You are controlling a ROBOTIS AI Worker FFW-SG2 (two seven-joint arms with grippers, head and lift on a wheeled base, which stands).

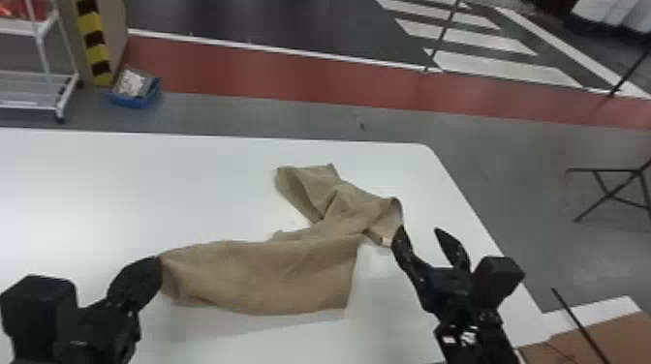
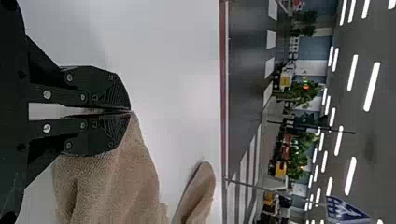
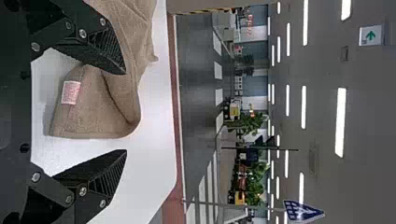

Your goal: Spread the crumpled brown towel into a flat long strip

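The left end effector (image 1: 158, 261) is pinched narrow on one corner of the brown towel (image 1: 261, 276), its fingertips meeting in the left wrist view where the cloth comes out between them. The right end effector (image 1: 418, 231) stands wide — one finger right by the towel's right-hand fold, the other apart from it over bare table.

The towel lies on the white table (image 1: 97, 193), between the two end effectors and stretching away from them. Its near part is a fairly broad panel, softly rippled, running from the left end effector to a straight edge at the right. Beyond that the cloth bunches and crosses over itself, then bends off toward the table's far edge, where it ends in a raised, open loop. It is still crumpled — no flat strip. A small pale label (image 3: 71, 92) with reddish print sits on the folded part near the right end effector.

Past the table, a blue bin (image 1: 131, 100) rests on the grey floor, holding grey and white items (image 1: 131, 83) too blurred to name. To its left stands a white wheeled rack (image 1: 62, 99), with something red (image 1: 14, 8) on its upper level. Beside both is a yellow-and-black striped post (image 1: 99, 43).
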